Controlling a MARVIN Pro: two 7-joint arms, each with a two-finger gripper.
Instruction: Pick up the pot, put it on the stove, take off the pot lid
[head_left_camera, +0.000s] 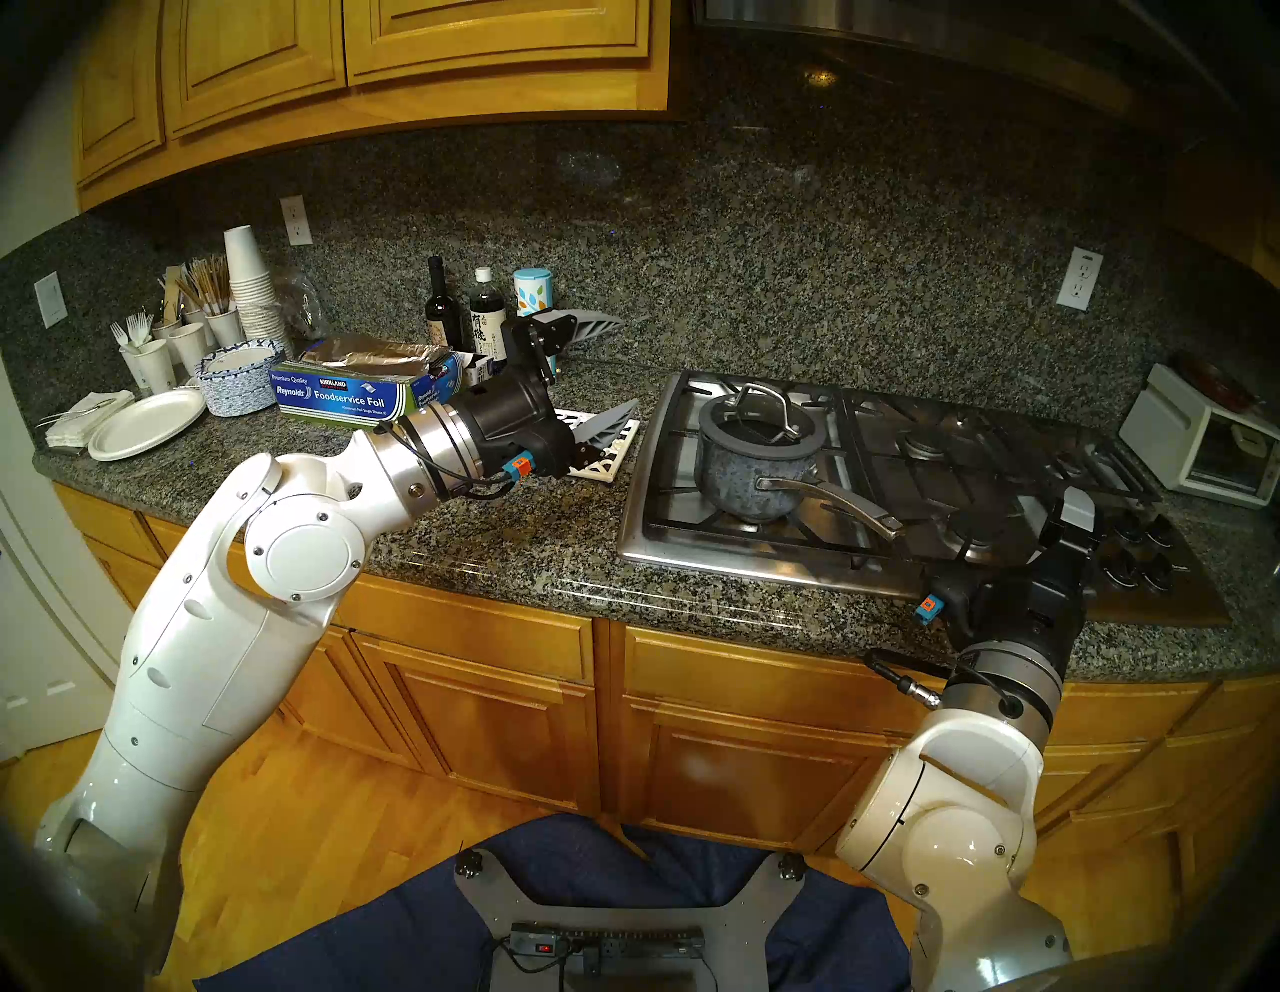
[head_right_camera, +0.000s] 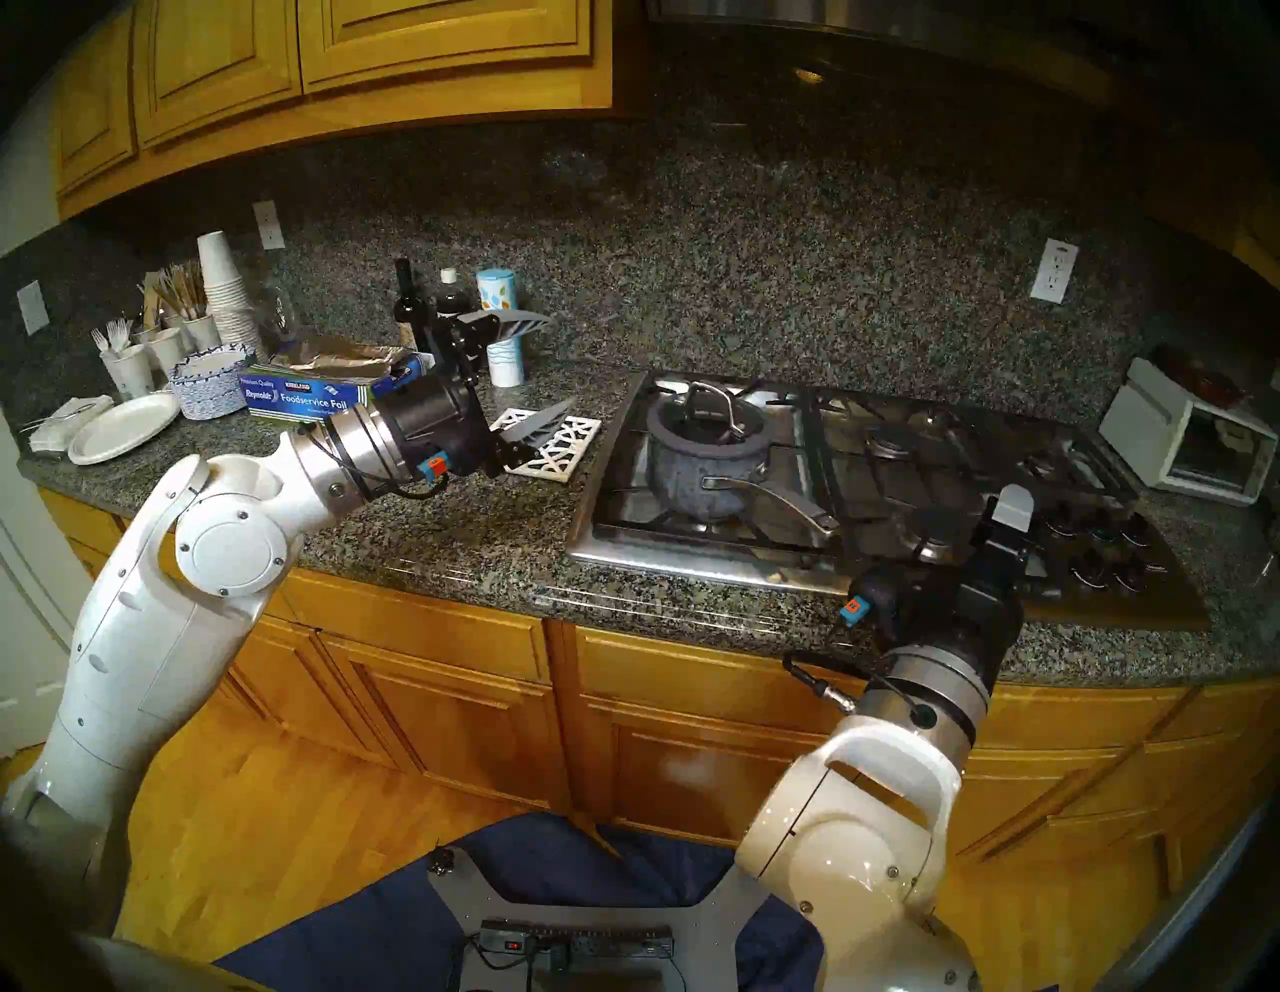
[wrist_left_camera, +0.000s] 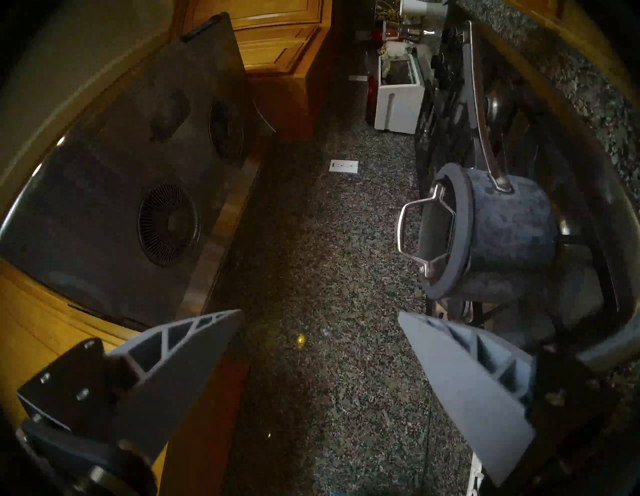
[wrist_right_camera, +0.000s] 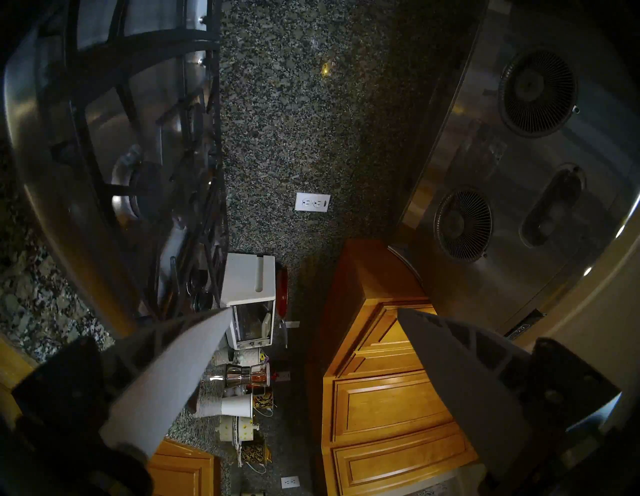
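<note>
The dark-grey mottled pot (head_left_camera: 751, 478) (head_right_camera: 692, 478) (wrist_left_camera: 512, 225) stands on the front-left grate of the steel stove (head_left_camera: 692, 547) (head_right_camera: 623, 547) (wrist_right_camera: 52, 173). Its long silver handle points toward the front right. The pot lid (head_left_camera: 758, 424) (head_right_camera: 706, 422) (wrist_left_camera: 446, 235) sits on the pot, its loop handle up. My left gripper (head_left_camera: 627, 361) (head_right_camera: 562, 360) (wrist_left_camera: 320, 313) hovers open and empty left of the stove, pointing at the pot. My right gripper (head_left_camera: 1039, 526) (head_right_camera: 970, 533) (wrist_right_camera: 314, 311) is open and empty at the stove's front edge, right of the pot handle's tip.
A white lattice trivet (head_left_camera: 609, 457) lies under my left gripper. A foil box (head_left_camera: 360, 395), bottles (head_left_camera: 443, 312), paper cups and plates crowd the left counter. Black knobs (head_left_camera: 1143, 547) line the stove's right front. A white toaster oven (head_left_camera: 1198, 443) stands far right. A range hood (wrist_left_camera: 138, 190) hangs overhead.
</note>
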